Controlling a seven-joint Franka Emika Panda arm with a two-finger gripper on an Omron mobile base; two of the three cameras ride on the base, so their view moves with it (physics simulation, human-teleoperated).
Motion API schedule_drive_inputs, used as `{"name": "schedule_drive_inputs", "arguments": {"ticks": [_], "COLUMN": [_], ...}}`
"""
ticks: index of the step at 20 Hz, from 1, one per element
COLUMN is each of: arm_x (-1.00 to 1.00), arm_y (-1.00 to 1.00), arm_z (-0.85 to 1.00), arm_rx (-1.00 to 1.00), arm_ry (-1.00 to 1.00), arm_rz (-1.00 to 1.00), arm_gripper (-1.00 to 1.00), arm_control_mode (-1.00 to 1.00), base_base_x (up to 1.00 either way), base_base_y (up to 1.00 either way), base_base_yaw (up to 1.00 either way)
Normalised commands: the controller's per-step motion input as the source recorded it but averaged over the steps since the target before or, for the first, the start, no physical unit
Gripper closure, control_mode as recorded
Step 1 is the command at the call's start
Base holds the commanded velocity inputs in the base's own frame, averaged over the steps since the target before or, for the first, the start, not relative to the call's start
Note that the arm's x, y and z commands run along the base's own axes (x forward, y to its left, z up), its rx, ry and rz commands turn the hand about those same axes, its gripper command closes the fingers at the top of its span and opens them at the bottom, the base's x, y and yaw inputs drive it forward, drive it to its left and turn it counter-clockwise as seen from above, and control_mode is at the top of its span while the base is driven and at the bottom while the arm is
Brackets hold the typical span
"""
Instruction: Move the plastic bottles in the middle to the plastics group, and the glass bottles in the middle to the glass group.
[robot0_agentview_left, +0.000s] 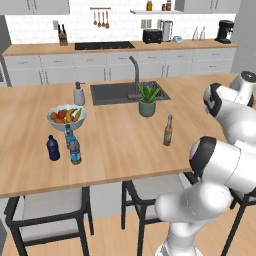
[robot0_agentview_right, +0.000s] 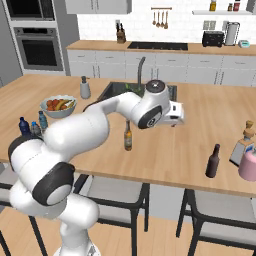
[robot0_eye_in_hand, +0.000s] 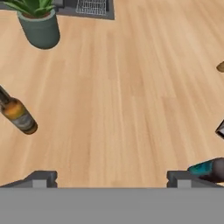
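The claw (robot0_eye_in_hand: 111, 177) hangs wide open and empty over bare desk (robot0_eye_in_hand: 131, 87); the amber beer bottle (robot0_eye_in_hand: 18, 116) stands near the potted plant (robot0_eye_in_hand: 38, 24).

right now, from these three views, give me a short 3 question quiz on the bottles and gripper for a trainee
1. True or false: the gripper is shut on the amber bottle.
2. Which stands beside the fruit bowl? A) the dark bottle B) the navy bottle C) the potted plant
3. Fill in: the clear water bottle now stands with the ____ group.

Key: 1 false, its jaws are open over bare counter; 2 B; 3 plastics.
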Motion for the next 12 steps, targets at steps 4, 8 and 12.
{"name": "schedule_drive_inputs", "arguments": {"ticks": [4, 8, 12], "arm_x": [0.0, -0.01, 0.0], "arm_y": [0.6, 0.64, 0.54], "arm_z": [0.47, 0.23, 0.21], "arm_rx": [0.0, 0.01, 0.0], "arm_ry": [0.22, 0.01, 0.1], "arm_rz": [0.0, -0.09, -0.2], "arm_gripper": [-1.0, -1.0, -1.0], "arm_control_mode": [-1.0, -1.0, -1.0], "base_base_x": [0.0, 0.0, 0.0], "base_base_y": [0.0, 0.0, 0.0], "base_base_yaw": [0.0, 0.0, 0.0]}}
